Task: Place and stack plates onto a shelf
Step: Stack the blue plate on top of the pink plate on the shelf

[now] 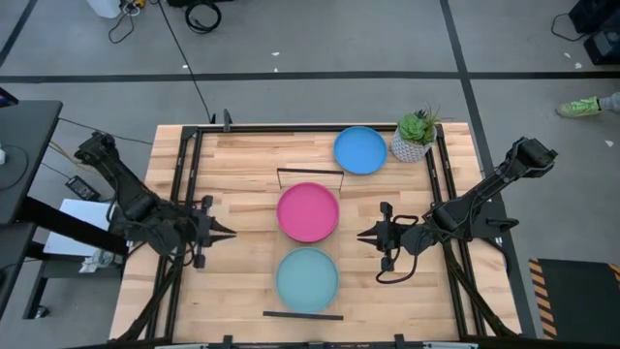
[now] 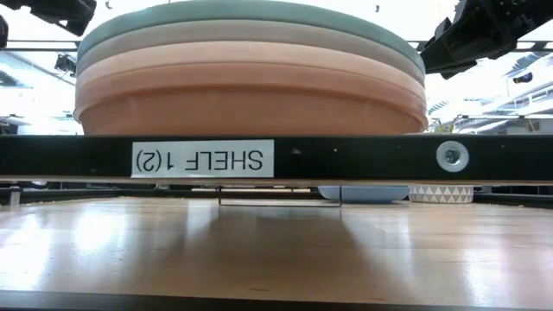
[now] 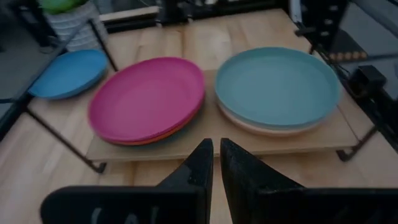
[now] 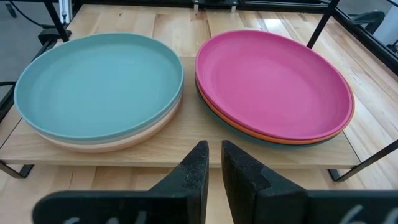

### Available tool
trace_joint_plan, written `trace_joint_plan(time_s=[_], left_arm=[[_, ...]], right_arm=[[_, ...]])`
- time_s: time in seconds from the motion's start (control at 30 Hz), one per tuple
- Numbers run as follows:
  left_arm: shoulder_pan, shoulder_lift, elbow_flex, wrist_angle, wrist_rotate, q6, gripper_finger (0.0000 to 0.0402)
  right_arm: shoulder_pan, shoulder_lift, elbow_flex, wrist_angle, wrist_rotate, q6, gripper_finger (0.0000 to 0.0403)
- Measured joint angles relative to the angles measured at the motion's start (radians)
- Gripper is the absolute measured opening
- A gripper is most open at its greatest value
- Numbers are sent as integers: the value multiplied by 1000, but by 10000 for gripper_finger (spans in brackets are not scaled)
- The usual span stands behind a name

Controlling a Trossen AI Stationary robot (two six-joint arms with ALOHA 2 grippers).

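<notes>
The shelf (image 4: 186,134) is a pale-wood board on black wire legs, standing mid-table. It carries two stacks. A pink plate (image 1: 308,212) tops orange and dark teal ones; a light aqua plate (image 1: 307,279) tops pale cream ones. In the low view the aqua stack (image 2: 251,69) fills much of the upper frame. A blue plate (image 1: 360,150) lies flat on the tabletop by the far edge. My left gripper (image 1: 231,233) hovers shut left of the shelf. My right gripper (image 1: 360,236) hovers shut to its right. Both point at the gap between the stacks.
A white potted plant (image 1: 415,136) stands right of the blue plate at the far right corner. Black frame rails (image 1: 189,184) run along the table's left and right sides. Bare tabletop (image 1: 242,165) lies left of the shelf's far end.
</notes>
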Motion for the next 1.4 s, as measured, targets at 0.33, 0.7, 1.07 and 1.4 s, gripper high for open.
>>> trace_joint_plan(time_s=[0.33, 0.7, 1.07, 1.4], left_arm=[[-74, -57, -141, 161, -279, -80, 37], [-80, -57, -308, 466, -352, -18, 37], [-80, -57, -508, 1001, -172, 335, 37], [-78, -57, -605, 1288, -39, 606, 37]], right_arm=[[-66, 0, 0, -7, 1, 14, 50], [-350, 0, 0, -71, -78, -70, 50], [-679, 1, 0, -88, -248, -186, 50], [-870, 29, 0, -64, -360, -243, 50]])
